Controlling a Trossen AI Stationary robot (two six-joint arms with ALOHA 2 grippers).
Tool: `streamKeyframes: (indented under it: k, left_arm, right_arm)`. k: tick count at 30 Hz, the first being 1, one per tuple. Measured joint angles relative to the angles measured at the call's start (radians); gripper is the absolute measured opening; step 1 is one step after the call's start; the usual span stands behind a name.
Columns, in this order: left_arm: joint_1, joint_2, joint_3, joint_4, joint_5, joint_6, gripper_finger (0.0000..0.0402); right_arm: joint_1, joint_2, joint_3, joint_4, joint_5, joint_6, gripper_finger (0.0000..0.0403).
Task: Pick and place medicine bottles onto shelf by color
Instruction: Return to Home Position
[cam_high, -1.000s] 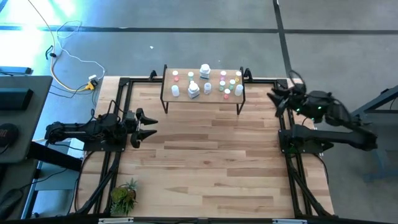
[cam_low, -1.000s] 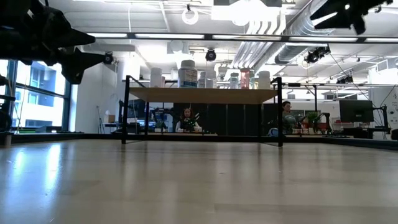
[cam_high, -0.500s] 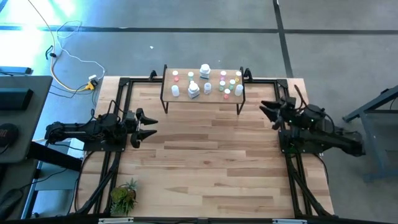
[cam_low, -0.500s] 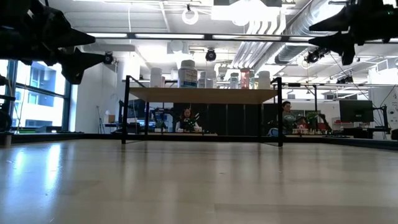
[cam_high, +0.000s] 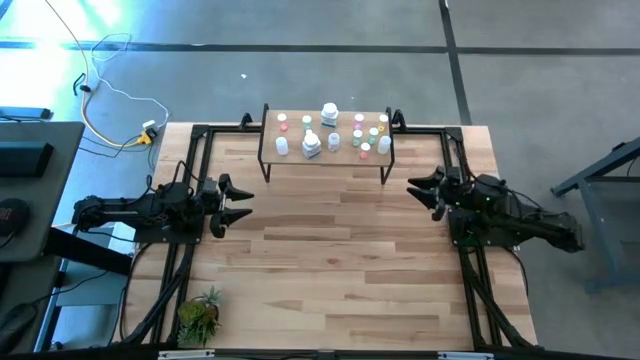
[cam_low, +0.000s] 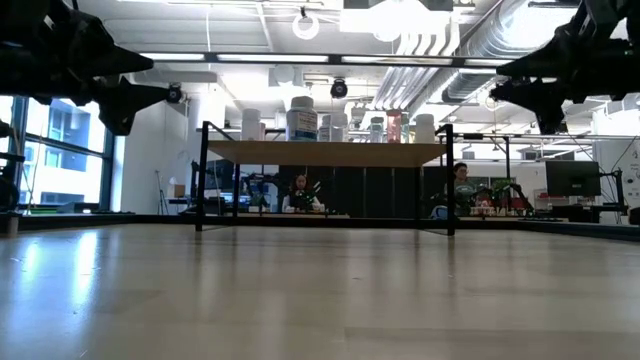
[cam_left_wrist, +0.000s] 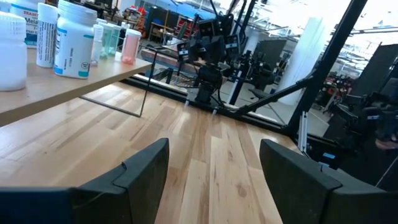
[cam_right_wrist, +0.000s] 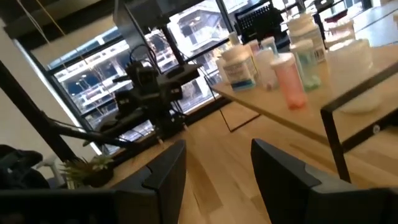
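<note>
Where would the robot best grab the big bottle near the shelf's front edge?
Probably its cap end, from above: the big bottle stands upright, taller than the small bottles beside it on the shelf, so its top is free.

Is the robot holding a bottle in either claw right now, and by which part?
No, nothing is held. The left gripper and right gripper are both open and empty; the medicine bottles stand on the shelf.
</note>
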Motion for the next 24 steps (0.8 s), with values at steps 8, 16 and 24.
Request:
streamKeyframes:
  k: [8,16,24]
  left_arm:
    - [0.000,0.000,0.000,0.000,0.000,0.000,0.0241]
    - [0.000,0.000,0.000,0.000,0.000,0.000,0.0241]
    - [0.000,0.000,0.000,0.000,0.000,0.000,0.0241]
  right_arm:
    - [0.000,0.000,-0.070,0.001,0.001,0.033,0.0172]
    - [0.000,0.007,-0.076,0.008,-0.001,0.054,0.0172]
    - [0.000,0.022,-0.076,0.007,-0.002,0.054,0.0172]
